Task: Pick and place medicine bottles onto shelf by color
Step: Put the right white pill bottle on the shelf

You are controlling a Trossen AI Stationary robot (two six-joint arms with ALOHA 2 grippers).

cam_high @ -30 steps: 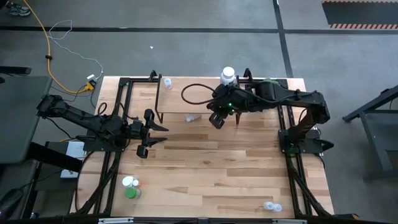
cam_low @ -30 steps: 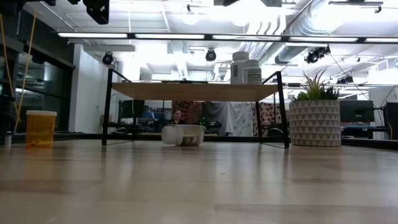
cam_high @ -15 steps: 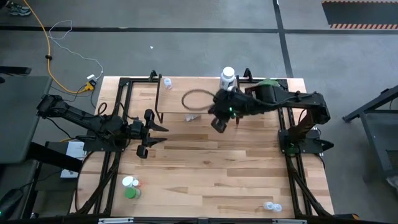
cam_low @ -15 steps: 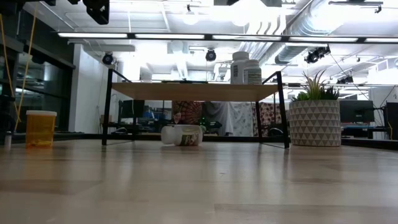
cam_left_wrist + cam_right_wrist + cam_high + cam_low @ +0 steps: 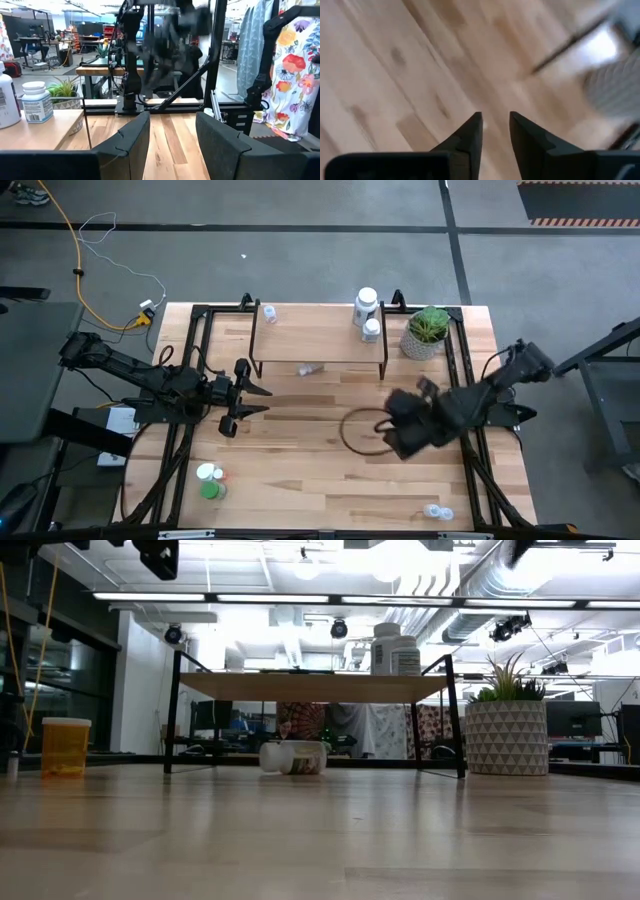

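Observation:
The shelf [image 5: 318, 338] stands at the table's far side. Two white bottles [image 5: 366, 302] [image 5: 371, 329] stand on its right end; in the left wrist view they show as a large bottle [image 5: 9, 102] and a smaller one [image 5: 36, 101]. Another small bottle [image 5: 268, 312] stands on the shelf's far left corner. A bottle [image 5: 293, 757] lies on its side on the table under the shelf. My left gripper [image 5: 258, 396] hovers open left of the shelf. My right gripper [image 5: 396, 442] is only slightly open and empty over bare table [image 5: 495, 120], near the right side.
A potted plant [image 5: 428, 332] stands right of the shelf. An orange bottle [image 5: 65, 746] stands at the left in the low view. Green and white bottles [image 5: 209, 481] stand near the near-left corner, and clear ones [image 5: 437, 511] at the near-right edge. A cable loop [image 5: 362, 430] hangs by the right gripper.
My right gripper has swung fast from the shelf's right end toward the table's near and right edges, and is now over bare wood. The smaller white bottle, which the gripper covered before, now shows standing on the shelf beside the large one. The left arm kept still.

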